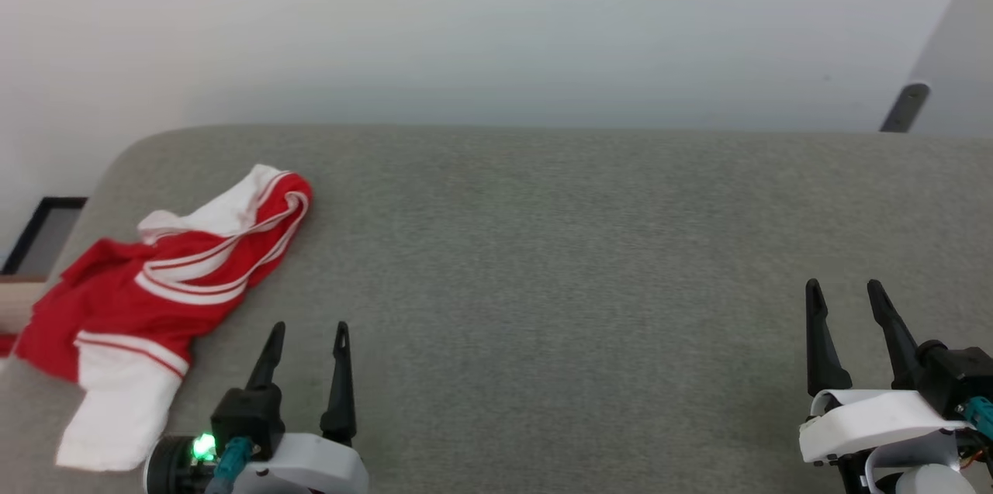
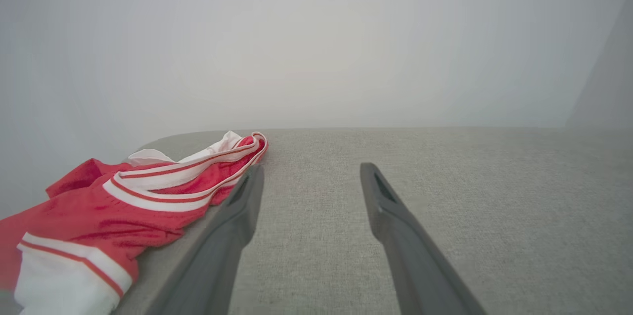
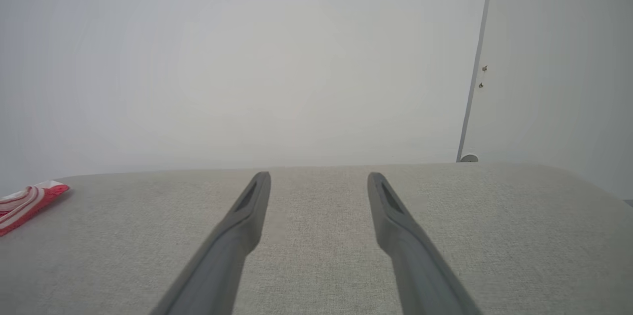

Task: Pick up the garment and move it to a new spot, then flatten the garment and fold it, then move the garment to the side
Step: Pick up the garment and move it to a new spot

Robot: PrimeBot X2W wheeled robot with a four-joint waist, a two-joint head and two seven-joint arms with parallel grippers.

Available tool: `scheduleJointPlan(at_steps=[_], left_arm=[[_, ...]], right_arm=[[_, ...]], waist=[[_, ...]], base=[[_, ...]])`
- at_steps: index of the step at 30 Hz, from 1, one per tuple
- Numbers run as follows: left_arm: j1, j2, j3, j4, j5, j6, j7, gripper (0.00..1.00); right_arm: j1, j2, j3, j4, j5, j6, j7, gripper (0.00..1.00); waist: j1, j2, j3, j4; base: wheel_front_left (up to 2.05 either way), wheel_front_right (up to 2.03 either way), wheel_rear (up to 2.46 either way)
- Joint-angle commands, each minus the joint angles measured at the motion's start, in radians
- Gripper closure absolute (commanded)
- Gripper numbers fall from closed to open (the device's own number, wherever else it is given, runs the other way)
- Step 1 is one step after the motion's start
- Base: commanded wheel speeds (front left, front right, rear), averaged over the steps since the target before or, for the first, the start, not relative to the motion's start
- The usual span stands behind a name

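The shirt (image 1: 147, 300) lies crumpled at the left end of the desk (image 1: 543, 246). Its long axis slants from the near left edge toward the far left corner, white sleeve nearest. It is soft red cloth with striped white trim, on grey woven fabric. The left hand (image 1: 309, 327), just beside it, and the right hand (image 1: 842, 285), by the right end, are both empty with fingers spread wide.

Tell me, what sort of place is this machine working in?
Probably a plain indoor workroom or test space: a grey fabric-covered table, a bare white wall behind it, and a crumpled red-and-white garment lying near the left claw.
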Motion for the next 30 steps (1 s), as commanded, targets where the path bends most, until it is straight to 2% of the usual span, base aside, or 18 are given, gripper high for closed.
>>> scheduleJointPlan(at_steps=[1,6,19,30], left_arm=[[0.0,-0.001,0.002,0.001,0.005,-0.002,-0.001,0.0],[0.011,-0.005,0.008,0.003,0.003,-0.004,-0.001,0.0],[0.045,-0.009,0.015,0.012,-0.003,0.0,-0.001,0.0],[0.108,-0.012,0.092,-0.093,-0.086,0.077,-0.001,0.0]], right_arm=[[0.005,0.003,0.007,-0.003,0.006,0.001,-0.001,0.0],[0.011,0.004,0.021,-0.003,0.01,0.001,-0.001,0.0],[0.043,0.007,0.087,0.007,0.034,0.001,-0.001,0.0],[-0.109,-0.013,0.293,0.069,0.072,0.0,-0.001,0.0]], waist=[[0.0,0.0,-0.006,0.046],[0.0,0.0,-0.015,0.133],[0.0,0.0,-0.04,0.429],[0.0,0.0,0.041,0.48]], base=[[0.0,0.0,0.0],[0.0,0.0,0.0],[0.0,0.0,0.0],[0.0,0.0,0.0]])
